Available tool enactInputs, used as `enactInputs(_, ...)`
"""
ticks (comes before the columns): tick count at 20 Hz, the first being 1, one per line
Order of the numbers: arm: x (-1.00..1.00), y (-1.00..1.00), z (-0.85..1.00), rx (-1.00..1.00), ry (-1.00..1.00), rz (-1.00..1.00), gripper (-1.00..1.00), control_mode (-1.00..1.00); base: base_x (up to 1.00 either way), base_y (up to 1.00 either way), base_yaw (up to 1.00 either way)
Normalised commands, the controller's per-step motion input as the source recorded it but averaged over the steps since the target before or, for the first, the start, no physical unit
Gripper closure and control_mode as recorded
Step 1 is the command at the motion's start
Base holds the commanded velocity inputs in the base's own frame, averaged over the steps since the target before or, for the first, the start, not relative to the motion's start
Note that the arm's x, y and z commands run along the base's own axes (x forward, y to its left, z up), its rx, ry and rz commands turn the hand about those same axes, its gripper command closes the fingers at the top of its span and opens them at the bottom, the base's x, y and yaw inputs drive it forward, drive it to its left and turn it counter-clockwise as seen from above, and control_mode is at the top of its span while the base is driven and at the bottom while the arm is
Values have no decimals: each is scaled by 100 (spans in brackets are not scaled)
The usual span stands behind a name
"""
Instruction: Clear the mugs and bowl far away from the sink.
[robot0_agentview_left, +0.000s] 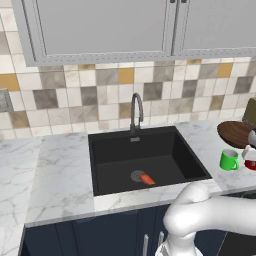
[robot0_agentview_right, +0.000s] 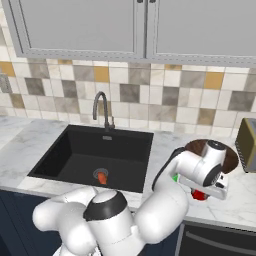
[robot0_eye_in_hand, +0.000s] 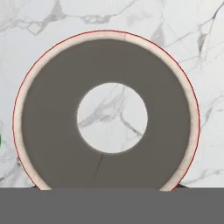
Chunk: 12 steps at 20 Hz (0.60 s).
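My gripper (robot0_agentview_right: 202, 189) hangs straight over the red mug (robot0_agentview_right: 200, 195), which stands on the marble counter right of the sink (robot0_agentview_left: 145, 155). In the hand view I look down into this mug (robot0_eye_in_hand: 26, 100): pale rim, grey inside. My fingers are hidden, so whether they touch the mug I cannot tell. The green mug (robot0_agentview_left: 229, 160) stands just left of the red mug (robot0_agentview_left: 251, 165), nearer the sink. Behind both rests the dark brown bowl (robot0_agentview_left: 235, 132), partly covered by my hand in the right base view.
A toaster (robot0_agentview_right: 247, 145) stands right of the bowl against the tiled wall. A small orange thing (robot0_agentview_left: 147, 179) lies by the sink's drain, and the grey tap (robot0_agentview_left: 136, 112) rises behind the basin. Bare marble counter (robot0_agentview_left: 55, 170) stretches left of the sink.
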Motion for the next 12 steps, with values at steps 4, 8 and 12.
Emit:
enactInputs(4, 0, 0, -31, 6, 0, 0, 100, -100, 0, 0, 0)
enactInputs(8, 4, 0, -39, 4, 0, 0, 100, -100, 0, 0, 0)
enactInputs(12, -15, 5, 9, 0, 0, 0, 100, -100, 0, 0, 0)
